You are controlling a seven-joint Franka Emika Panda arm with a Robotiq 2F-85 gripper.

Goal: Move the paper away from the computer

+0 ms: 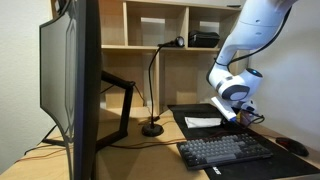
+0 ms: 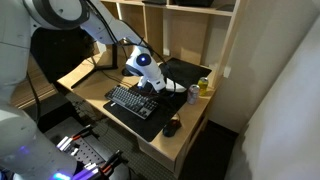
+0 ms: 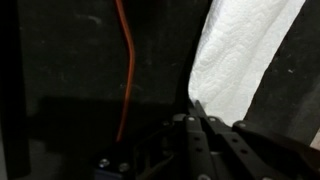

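The paper (image 3: 240, 50) is a white crumpled sheet lying on the black desk mat (image 3: 70, 70). In an exterior view the paper (image 1: 203, 121) lies behind the keyboard. My gripper (image 3: 196, 108) has its two fingers pressed together, with the tips pinching the sheet's lower corner. In both exterior views the gripper (image 1: 238, 113) (image 2: 158, 86) is low over the mat, at the paper's edge. The computer monitor (image 1: 72, 80) stands at the desk's other end, apart from the paper.
A black keyboard (image 1: 225, 151) (image 2: 133, 102) lies in front of the paper. A mouse (image 2: 171, 127) sits beside it. A desk lamp (image 1: 153, 125) stands between monitor and paper. A yellow can (image 2: 205, 86) stands near the wall. An orange cable (image 3: 126, 70) crosses the mat.
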